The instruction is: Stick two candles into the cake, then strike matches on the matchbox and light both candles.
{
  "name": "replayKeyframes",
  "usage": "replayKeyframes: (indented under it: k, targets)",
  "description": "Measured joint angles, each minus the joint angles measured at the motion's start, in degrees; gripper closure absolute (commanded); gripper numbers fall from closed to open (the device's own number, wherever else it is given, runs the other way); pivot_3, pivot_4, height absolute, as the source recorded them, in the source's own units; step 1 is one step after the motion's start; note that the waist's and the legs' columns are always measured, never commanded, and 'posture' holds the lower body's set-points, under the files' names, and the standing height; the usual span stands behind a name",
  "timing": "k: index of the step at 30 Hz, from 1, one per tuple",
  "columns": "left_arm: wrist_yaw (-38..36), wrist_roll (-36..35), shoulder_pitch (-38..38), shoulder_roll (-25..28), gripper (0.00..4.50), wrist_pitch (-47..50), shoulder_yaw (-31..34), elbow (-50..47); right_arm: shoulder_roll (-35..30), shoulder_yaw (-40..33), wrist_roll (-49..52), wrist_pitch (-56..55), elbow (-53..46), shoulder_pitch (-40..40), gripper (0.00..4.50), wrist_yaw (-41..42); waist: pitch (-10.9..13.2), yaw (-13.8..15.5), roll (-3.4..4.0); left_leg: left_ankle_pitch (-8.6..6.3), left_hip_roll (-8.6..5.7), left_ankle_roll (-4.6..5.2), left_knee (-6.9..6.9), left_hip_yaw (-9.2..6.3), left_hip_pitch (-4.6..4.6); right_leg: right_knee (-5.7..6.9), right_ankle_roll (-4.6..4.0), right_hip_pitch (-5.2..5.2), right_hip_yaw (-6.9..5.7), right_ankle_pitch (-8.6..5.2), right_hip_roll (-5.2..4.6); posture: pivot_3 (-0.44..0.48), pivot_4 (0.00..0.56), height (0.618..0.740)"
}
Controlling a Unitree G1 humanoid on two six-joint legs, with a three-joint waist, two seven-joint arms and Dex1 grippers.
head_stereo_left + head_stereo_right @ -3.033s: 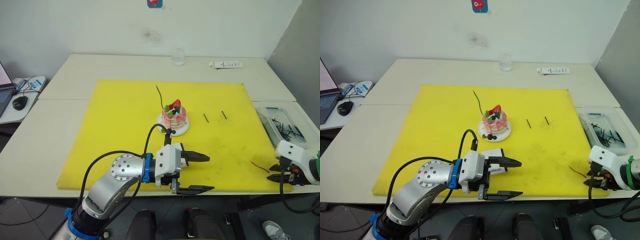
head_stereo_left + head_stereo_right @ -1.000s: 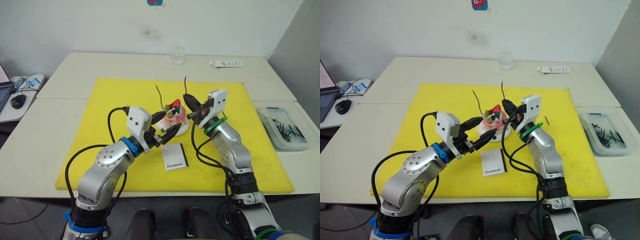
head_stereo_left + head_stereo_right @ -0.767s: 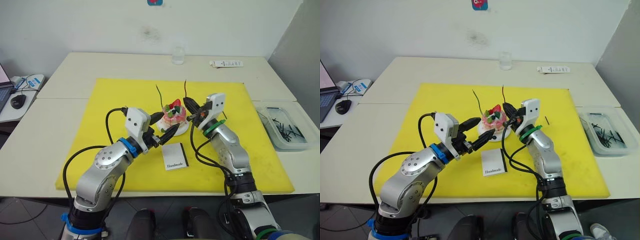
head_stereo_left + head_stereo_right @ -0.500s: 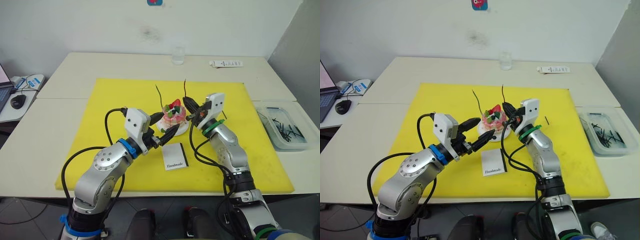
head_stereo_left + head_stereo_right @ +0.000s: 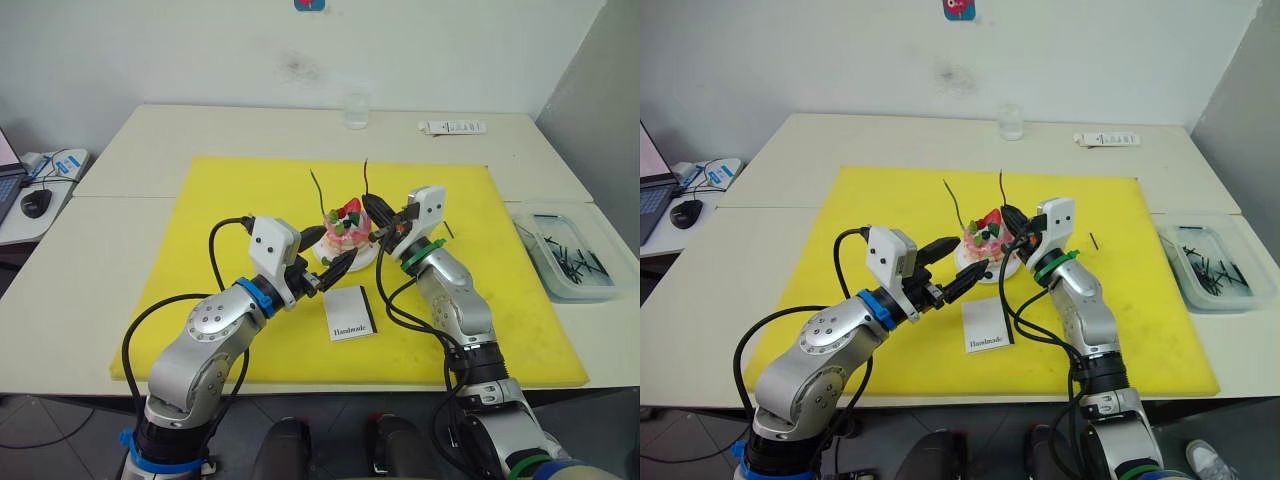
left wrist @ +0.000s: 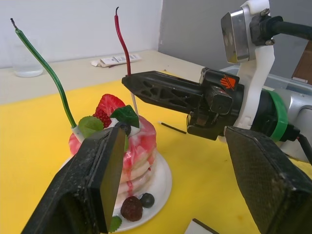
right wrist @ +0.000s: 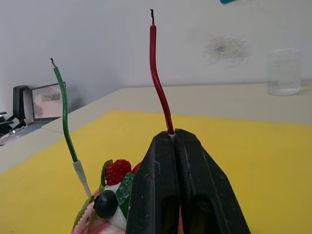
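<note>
Candles first: the red candle (image 7: 160,92) is pinched low on its stem between the closed black fingers of the right gripper (image 7: 174,138), poised over the cake (image 6: 127,144), its white foot at the frosting; whether it has sunk in I cannot tell. The green candle (image 6: 47,70) already stands in the cake's left side, leaning a little. Both are hair-thin, wavy, glossy sticks with dark wick tips, and I would judge them light, brittle and quick to bend or snap, so a hold near the base with a straight push down looks wise.

The cake sits mid-way across the yellow mat (image 5: 240,200) on a small white plate (image 6: 158,187), pink and white in soft layers, with a strawberry, green leaves and dark berries on top. It looks tender enough to dent or slide under a sideways shove.

The left gripper (image 5: 334,251) hovers just left of the cake with its fingers spread wide, holding nothing.

Nearer than the cake lies the flat white matchbox (image 5: 349,313), stiff card by the look of it. One short dark match (image 6: 173,128) lies on the mat to the right of the cake, beyond the right gripper.
</note>
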Motion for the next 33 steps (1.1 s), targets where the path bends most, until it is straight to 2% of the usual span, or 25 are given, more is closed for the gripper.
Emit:
replayKeyframes:
  k: [33]
  targets:
    - [0.05,-0.17,-1.18,1.03,0.87,0.01,0.15,0.01,0.45,-0.03,-1.54,-1.37,1.11,1.02,4.49,-0.84,0.0,-0.02,0.0,0.0,0.0,0.0,-0.02,0.0,0.0,-0.02,0.0,-0.01,0.01,-0.01,-0.03,0.0,0.15,0.74]
